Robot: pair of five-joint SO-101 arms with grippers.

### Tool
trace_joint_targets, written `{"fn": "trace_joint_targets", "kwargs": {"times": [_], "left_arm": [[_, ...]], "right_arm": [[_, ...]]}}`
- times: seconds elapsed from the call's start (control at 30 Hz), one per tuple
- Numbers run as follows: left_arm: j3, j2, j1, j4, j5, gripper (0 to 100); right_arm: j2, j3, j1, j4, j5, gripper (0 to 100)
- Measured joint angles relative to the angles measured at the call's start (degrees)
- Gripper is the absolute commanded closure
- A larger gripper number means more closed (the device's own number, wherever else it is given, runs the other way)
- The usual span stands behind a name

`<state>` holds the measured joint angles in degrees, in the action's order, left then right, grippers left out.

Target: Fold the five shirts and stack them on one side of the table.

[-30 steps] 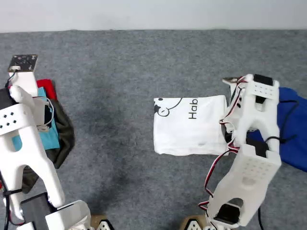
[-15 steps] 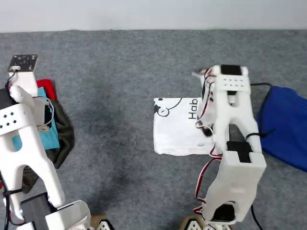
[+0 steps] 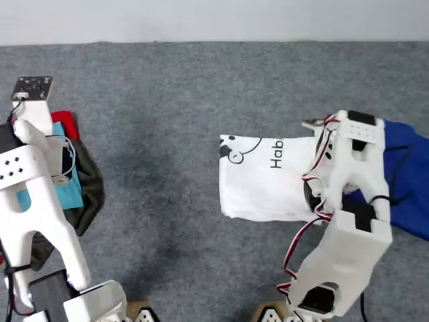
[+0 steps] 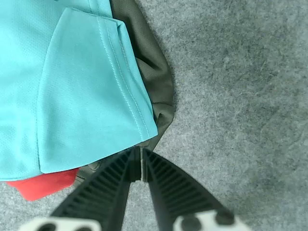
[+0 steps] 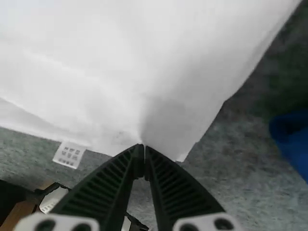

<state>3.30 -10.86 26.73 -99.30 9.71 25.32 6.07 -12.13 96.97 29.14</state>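
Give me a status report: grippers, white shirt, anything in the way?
Right gripper shut on white shirt edge. Left gripper shut beside teal shirt pile. Blue shirt close beside it.

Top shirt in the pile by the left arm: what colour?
Plain turquoise; the shirt shows best in the left wrist view.

Two white arms — black ribbed fingers (image 4: 103, 190).
Left arm (image 3: 33, 194) carries a small circuit board (image 3: 31, 87), perhaps a camera's; red, white and black cables (image 3: 314, 173) loop along the right arm (image 3: 352, 235).
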Motion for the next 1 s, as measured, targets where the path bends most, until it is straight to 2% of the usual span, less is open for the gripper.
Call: {"fn": "trace_joint_targets", "kwargs": {"times": [0.13, 0.3, 0.37, 0.47, 0.63, 0.83, 0.9, 1.0], "left_arm": [[0.0, 0.0, 0.0, 0.0, 0.0, 99], [0.0, 0.0, 0.0, 0.0, 0.0, 99], [0.0, 0.0, 0.0, 0.0, 0.0, 99], [0.0, 0.0, 0.0, 0.0, 0.0, 99], [0.0, 0.0, 0.0, 0.0, 0.0, 99], [0.0, 0.0, 0.0, 0.0, 0.0, 99], [0.0, 0.0, 0.0, 0.0, 0.0, 99], [0.0, 0.0, 0.0, 0.0, 0.0, 99]], "right_arm": [[-4.2, 3.8, 3.3, 1.9, -3.2, 95.7], [-6.4, 5.2, 7.5, 2.0, -11.5, 75.8], [-6.3, 5.2, 8.4, 1.2, -15.6, 73.8], [-4.1, 5.2, 8.9, -1.6, -21.7, 73.8], [-0.3, 5.2, 8.9, -5.9, -27.5, 73.8], [5.5, 5.2, 9.5, -11.9, -29.9, 74.6], [7.8, 5.3, 10.2, -12.7, -30.0, 79.1], [9.9, 6.4, 10.5, -12.8, -29.5, 92.5]]}}
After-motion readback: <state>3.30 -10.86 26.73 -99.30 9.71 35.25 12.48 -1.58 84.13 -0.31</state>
